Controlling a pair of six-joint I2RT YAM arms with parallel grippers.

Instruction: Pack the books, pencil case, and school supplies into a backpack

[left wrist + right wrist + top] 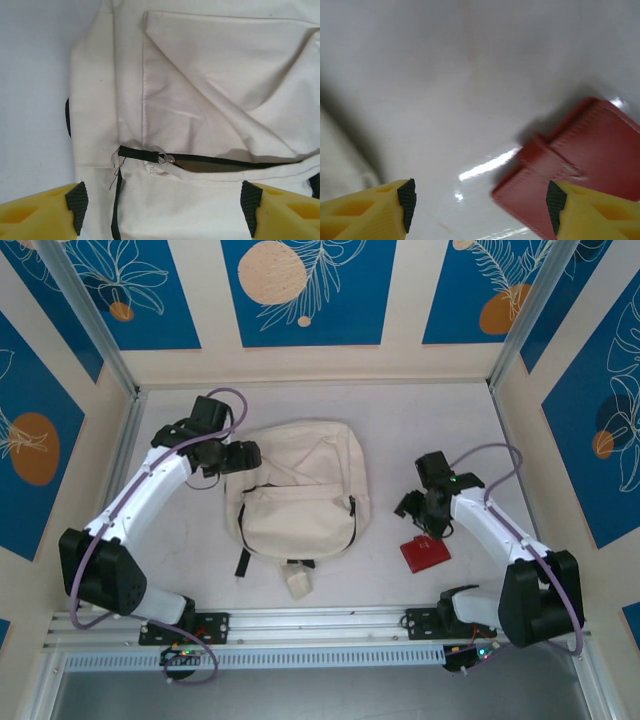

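Gaping empty, left gripper (162,205) hangs at the backpack (300,490) edge, right gripper (480,197) over the red case (425,552), the backpack between.

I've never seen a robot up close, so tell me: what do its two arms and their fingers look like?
Both the left arm and the right arm have smooth white links joined by chunky black joints, with a lilac cable looping along each. The left fingers and right fingers are yellow wedges with textured black pads.
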